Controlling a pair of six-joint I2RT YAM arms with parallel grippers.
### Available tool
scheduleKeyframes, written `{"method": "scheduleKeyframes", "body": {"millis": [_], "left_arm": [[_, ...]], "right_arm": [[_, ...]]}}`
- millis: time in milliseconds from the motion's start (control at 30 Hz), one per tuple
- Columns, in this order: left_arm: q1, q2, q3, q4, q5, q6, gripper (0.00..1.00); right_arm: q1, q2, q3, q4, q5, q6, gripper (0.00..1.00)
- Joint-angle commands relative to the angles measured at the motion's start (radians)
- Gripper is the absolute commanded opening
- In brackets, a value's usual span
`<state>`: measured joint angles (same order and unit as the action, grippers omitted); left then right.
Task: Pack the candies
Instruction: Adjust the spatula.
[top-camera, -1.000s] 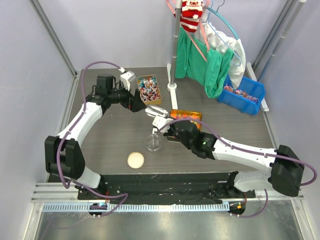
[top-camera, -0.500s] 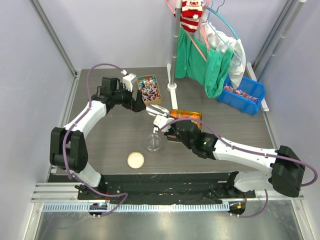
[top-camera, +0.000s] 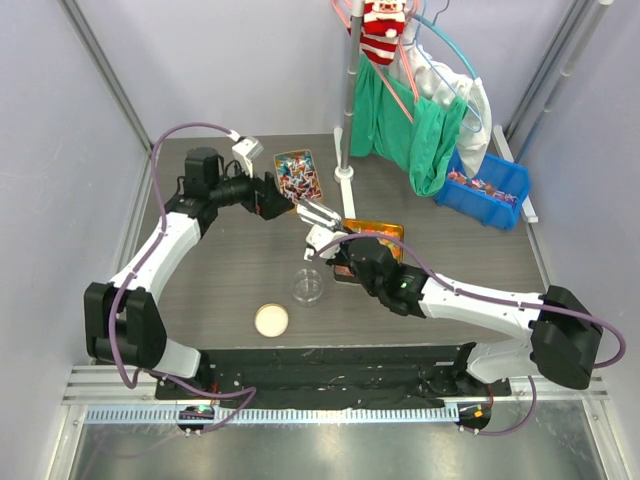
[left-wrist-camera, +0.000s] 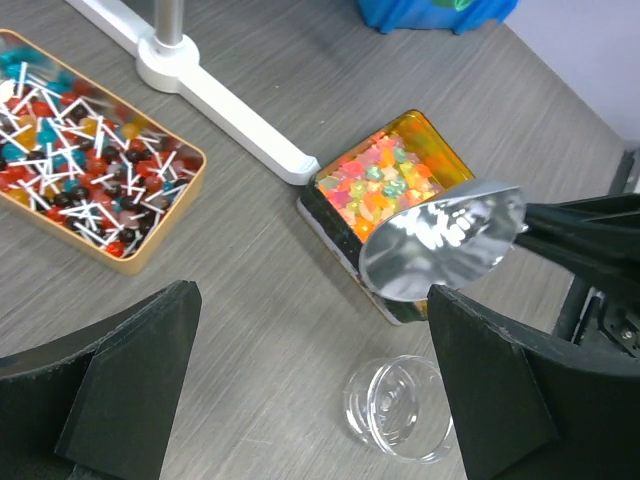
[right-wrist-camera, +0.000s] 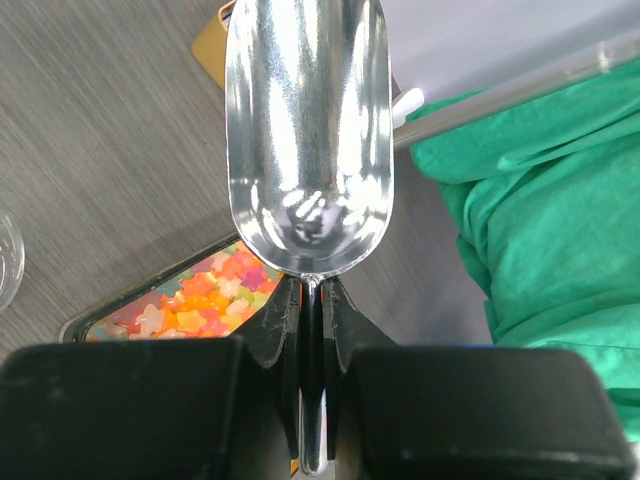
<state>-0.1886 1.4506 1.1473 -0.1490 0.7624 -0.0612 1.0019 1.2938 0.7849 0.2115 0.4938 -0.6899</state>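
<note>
Grey table (top-camera: 220, 270) holds candies (top-camera: 482, 186); walls (top-camera: 250, 70) perhaps lilac.

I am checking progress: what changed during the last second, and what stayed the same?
The right gripper, shut on the empty scoop, carried it slightly farther from the bases, nearer the candies. The left arm shifted its elbow, but the left gripper remains open beside those candies. Nothing was grasped or released. The jar and lid did not move.
</note>
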Motion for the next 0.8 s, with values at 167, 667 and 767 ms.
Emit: {"method": "scheduleKeyframes", "body": {"millis": [167,667,767], "left_arm": [[-0.054,0.044,-0.023,0.052,-0.085,0.017,1.00],[-0.094,0.108,0.003,-0.006,-0.287,0.078,1.00],[-0.083,0.077,0.005,0.008,-0.298,0.066,1.00]], "right_arm": [[0.047,-0.002,0.019,0.074,0.017,0.000,0.01],[0.050,-0.047,0.014,0.054,-0.011,0.009,0.01],[0.049,-0.045,0.011,0.057,-0.003,0.003,0.01]]}}
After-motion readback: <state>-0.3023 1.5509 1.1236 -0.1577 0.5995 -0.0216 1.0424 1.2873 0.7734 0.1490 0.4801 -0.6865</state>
